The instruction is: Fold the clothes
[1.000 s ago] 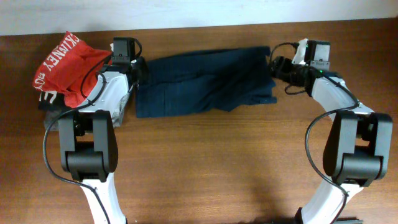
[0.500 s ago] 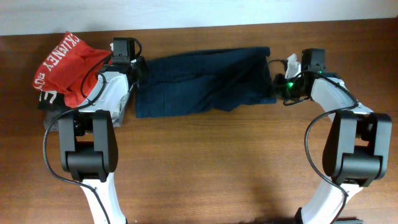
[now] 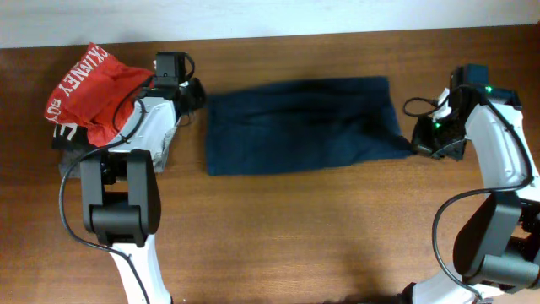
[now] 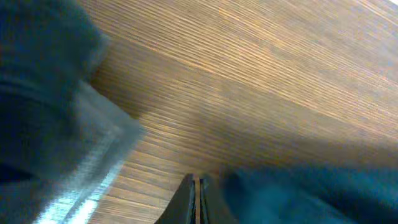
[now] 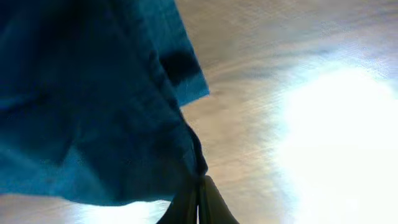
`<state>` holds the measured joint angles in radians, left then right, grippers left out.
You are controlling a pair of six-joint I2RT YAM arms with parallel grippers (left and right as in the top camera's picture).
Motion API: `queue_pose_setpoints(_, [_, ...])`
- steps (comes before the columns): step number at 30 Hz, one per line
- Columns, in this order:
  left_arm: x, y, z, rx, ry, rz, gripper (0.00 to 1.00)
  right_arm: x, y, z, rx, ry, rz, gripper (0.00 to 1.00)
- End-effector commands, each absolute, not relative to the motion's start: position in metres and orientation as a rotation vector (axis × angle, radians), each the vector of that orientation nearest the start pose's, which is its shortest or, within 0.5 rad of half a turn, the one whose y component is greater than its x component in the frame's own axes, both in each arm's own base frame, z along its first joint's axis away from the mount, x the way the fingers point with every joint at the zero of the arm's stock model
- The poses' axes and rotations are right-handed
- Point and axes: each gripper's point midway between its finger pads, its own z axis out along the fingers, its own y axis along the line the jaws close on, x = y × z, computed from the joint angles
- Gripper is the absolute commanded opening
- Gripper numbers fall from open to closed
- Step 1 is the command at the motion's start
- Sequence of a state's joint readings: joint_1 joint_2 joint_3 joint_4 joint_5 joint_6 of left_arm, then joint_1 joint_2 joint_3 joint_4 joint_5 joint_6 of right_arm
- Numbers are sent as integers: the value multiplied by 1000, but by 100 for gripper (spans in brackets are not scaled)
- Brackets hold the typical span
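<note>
our right pincer point(image 5: 199, 183) was fully closed, its two fingers pressed together on a pinch of the clothes point(image 3: 295, 127) at the cloth's edge. from that grip the dark blue garment spread away toward the left arm, lying flat on the wooden table point(image 3: 295, 228) as a rough rectangle. its long axis ran straight from one pincer to the other, across the table, and the corner nearest the right pincer was drawn out into a small point aimed at the fingers. at the far end, our left pincer point(image 4: 196, 186) was closed too, fingers together. blurred blue cloth lay just beside them, and we could not tell whether any of it was caught. beyond the left pincer, on the side away from the clothes, a red garment point(image 3: 89, 89) with white lettering sat bunched up.
</note>
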<state>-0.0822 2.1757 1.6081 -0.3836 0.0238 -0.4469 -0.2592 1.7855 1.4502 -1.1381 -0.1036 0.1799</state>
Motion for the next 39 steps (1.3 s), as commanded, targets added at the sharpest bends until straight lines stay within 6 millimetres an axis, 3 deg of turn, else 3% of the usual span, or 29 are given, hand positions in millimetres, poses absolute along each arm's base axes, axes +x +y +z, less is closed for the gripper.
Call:
queue_pose_setpoints(1, [553,-37,49,-482,2487,-227,34,334,-93,103,677,2990,9,57])
queue_pose_setpoints(2, [553,-42,49,-439,2495,-252,44,332,-92,103,684,2995,11,66])
queue_pose_setpoints(3, [553,-47,50,-390,2504,-276,48,332,-92,103,684,2997,12,66])
queue_pose_setpoints(7, [549,-69,55,-255,2527,-410,50,344,-91,105,653,2953,43,63])
queue_pose_setpoints(12, [522,-112,56,-94,2599,-691,49,408,-76,121,439,2718,261,60])
queue_pose_setpoints(16, [492,-123,40,-66,2735,-676,49,445,-72,127,369,2583,332,59])
queue_pose_setpoints(20, [475,-143,31,61,2793,-672,49,467,-67,106,338,2558,394,56])
queue_pose_setpoints(23, [464,-161,26,147,2819,-650,49,478,-57,69,361,2590,464,57])
queue_pose_setpoints(30, [459,-155,15,166,2864,-446,49,507,-25,33,262,2537,604,61])
queue_pose_setpoints(31, [458,-155,15,166,2866,-446,49,510,-23,31,257,2530,605,58])
queue_pose_setpoints(33, [458,-156,15,168,2866,-444,49,515,-23,31,245,2513,595,18])
queue_pose_setpoints(34, [459,-154,15,166,2866,-433,49,517,-25,33,243,2500,592,6])
queue_pose_setpoints(37, [459,-149,13,159,2871,-385,48,528,-40,63,250,2433,566,4])
queue_pose_setpoints(39, [458,-145,12,154,2879,-357,47,536,-58,100,257,2368,532,4])
